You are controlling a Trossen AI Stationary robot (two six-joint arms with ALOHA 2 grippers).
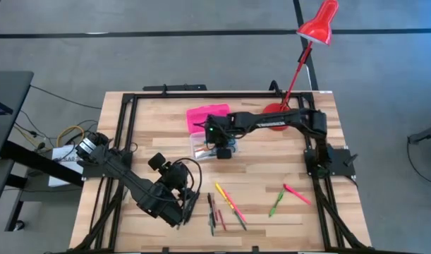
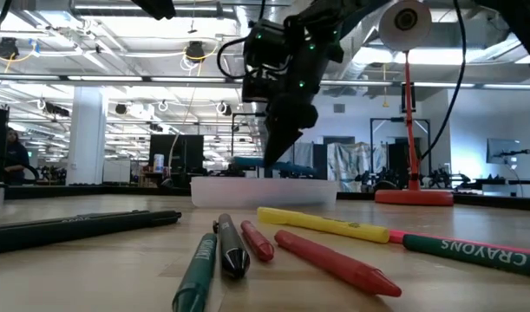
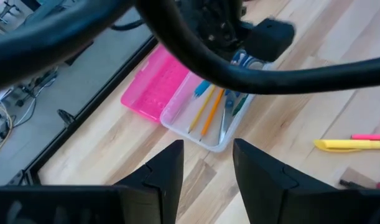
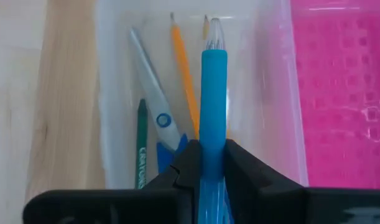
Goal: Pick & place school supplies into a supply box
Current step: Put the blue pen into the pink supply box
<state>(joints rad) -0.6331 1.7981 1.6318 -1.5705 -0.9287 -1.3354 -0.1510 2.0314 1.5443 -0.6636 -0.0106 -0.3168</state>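
Right claw: clamped on a blue pen, poised over the clear box at frame centre.
Left claw: fingers apart, empty, waiting lower left in the overhead view.
Risk: I'd say the pen could catch on the scissors or orange pencil already inside and tip out over the rim.
Still loose: yellow marker, red crayon in the low view's foreground.
Only the wrist view shows: the grip itself.
The overhead shows: pink lid, red lamp upper right.
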